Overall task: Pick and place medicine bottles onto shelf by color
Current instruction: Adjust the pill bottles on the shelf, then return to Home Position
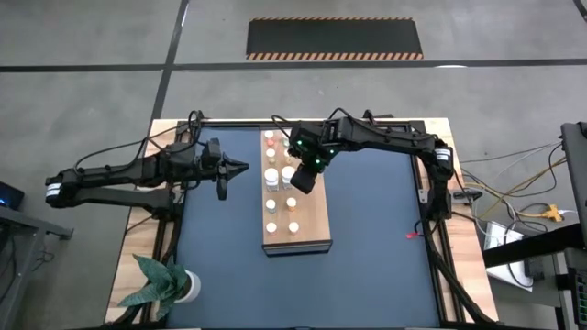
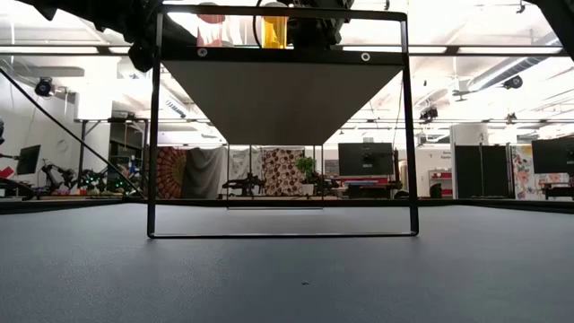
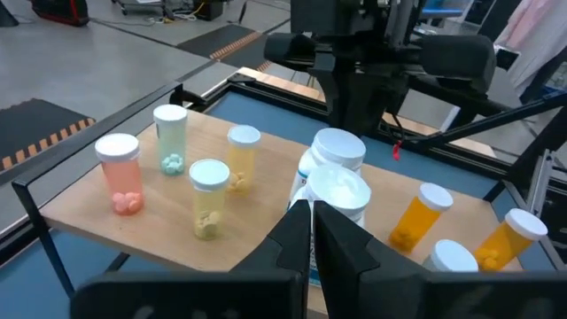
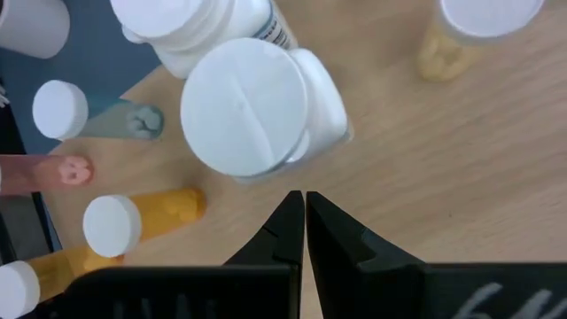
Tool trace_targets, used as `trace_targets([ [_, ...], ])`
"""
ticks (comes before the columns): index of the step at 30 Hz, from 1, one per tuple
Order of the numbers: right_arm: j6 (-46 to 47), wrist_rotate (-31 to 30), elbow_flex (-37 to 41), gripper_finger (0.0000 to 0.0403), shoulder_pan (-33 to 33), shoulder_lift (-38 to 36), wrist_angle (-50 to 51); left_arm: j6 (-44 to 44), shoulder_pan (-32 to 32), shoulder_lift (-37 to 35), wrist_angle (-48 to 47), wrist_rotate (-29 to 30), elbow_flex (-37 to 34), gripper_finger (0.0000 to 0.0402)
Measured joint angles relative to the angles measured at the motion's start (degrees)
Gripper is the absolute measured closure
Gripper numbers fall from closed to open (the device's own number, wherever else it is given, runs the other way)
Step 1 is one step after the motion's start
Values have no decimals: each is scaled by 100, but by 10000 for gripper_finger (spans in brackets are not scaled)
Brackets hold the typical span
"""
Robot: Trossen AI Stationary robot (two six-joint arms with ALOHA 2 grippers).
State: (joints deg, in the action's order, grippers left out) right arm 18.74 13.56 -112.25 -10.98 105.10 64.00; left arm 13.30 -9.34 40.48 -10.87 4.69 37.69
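**Right gripper**: the fingers are pressed together with nothing between them. In the high view it hangs just above frame centre, over the upper half of the shelf. Just beside its tips stands a large white bottle, and a second large white bottle sits just beside that one.

**Left gripper**: the fingers are likewise closed on nothing. It sits left of centre in the high view, beside the shelf's left edge and over the dark mat.

**Step in hand (judgement):** neither arm carries anything, and every bottle seen already stands on the shelf. The work appears to be at the selection stage, before a grasp, to regroup by colour.

**Next move:** the right gripper would need to spread wide enough for the broad cap, move over it and then descend squarely. Neighbouring bottles stand close and could be knocked.

**Count, left wrist view:**
- One shelf.
- Nine bottles, all white-capped:
  - two large white;
  - one pink;
  - one pale green;
  - two pale yellow;
  - two orange;
  - one partly hidden, contents not discernible.
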Motion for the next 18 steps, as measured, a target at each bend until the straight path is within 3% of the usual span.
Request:
trace_targets([
  [8,-55,-19,2,394,-17,-164,42,72,-2,-1,-3,-16,0,402],
  [12,-91,-389,2,394,-15,-353,-22,139,-2,10,-7,-61,-1,402],
  [18,-457,-673,2,394,11,-649,-737,150,2,41,-9,-168,96,402],
])
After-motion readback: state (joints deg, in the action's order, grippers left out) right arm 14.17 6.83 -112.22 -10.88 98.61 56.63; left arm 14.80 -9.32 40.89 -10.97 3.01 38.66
